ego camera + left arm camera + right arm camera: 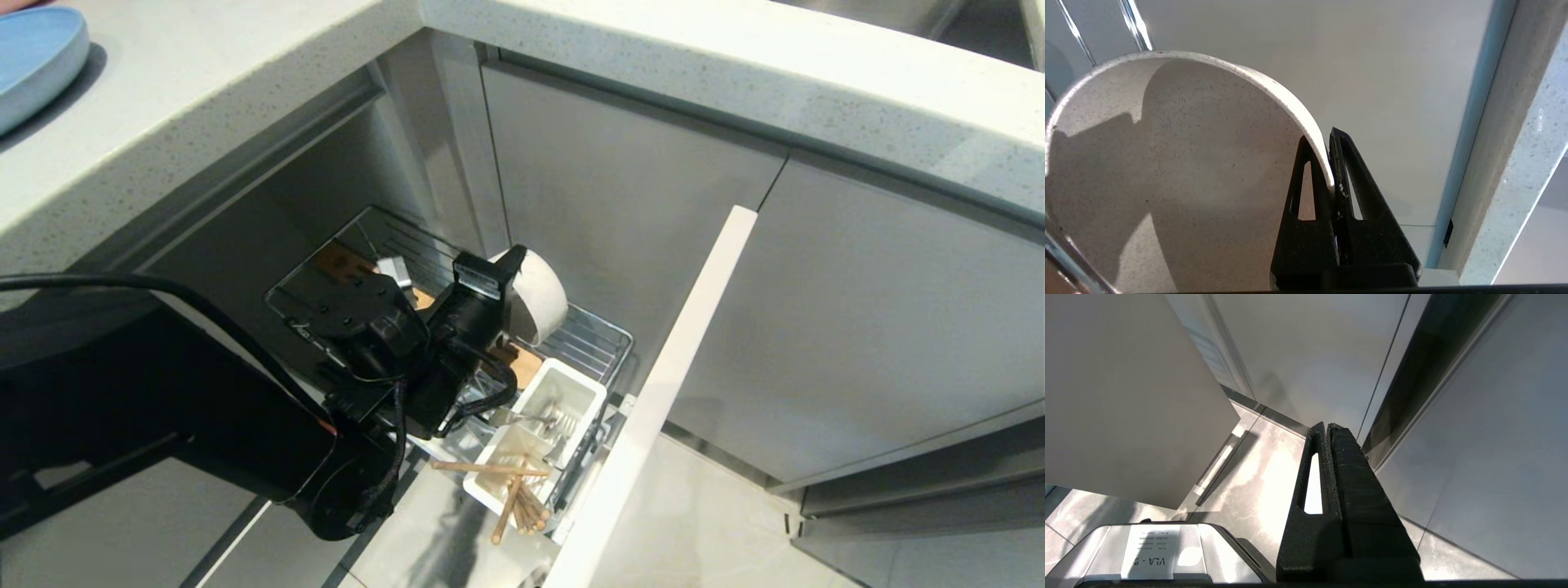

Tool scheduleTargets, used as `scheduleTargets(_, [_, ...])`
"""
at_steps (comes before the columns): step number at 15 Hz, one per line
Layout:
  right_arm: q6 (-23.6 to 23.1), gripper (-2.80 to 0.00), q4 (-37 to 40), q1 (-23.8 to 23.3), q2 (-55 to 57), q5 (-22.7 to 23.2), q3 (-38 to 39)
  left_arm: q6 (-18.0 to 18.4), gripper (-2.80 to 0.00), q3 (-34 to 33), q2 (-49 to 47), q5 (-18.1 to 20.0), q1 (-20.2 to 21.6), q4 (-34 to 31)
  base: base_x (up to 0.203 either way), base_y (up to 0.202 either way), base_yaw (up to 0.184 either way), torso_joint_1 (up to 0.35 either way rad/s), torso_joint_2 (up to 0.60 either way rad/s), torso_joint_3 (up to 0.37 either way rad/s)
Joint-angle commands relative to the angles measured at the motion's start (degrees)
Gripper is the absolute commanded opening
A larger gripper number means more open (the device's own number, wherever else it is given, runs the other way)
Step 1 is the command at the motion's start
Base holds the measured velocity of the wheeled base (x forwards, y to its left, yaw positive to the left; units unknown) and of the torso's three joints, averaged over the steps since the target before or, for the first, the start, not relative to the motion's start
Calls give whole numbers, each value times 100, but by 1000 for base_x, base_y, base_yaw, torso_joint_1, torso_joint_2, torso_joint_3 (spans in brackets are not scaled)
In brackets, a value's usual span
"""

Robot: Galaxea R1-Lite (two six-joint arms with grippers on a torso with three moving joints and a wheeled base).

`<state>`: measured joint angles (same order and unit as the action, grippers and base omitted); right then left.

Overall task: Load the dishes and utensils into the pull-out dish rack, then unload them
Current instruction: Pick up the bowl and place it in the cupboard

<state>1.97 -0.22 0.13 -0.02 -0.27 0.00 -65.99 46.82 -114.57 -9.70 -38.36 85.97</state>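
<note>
White speckled bowl (535, 296) — round, matte, thin-rimmed; held on edge over the rack (589, 341) by the left pincer (1329, 163), pinched on its rim so it can clear the prongs. Chopsticks (516, 494) and cutlery (539, 420) stand in the white cup (571, 388). Blue plate (37, 61) — on the counter (196, 90). Right pincer (1327, 435) pressed together, idle near the floor.

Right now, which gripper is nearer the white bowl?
Left. The left gripper is clamped on the white bowl rim over the rack; the right gripper is parked away, near the floor.
</note>
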Motion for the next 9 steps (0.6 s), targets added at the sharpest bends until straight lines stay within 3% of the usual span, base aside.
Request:
scheduleTargets(1, [-1,-280,-4,2,-20,0,9,-54,-280,12,-117,-5,22,34,0,0,0,0,0,0])
scheduleTargets(6, [-4,-280,-4,-5,-24,-1,9,-55,-280,46,-215,-5,48,34,0,0,0,0,0,0])
scheduleTargets(9, [3,-280,-4,-3,-20,0,9,-230,-280,46,-233,4,83,17,0,0,0,0,0,0])
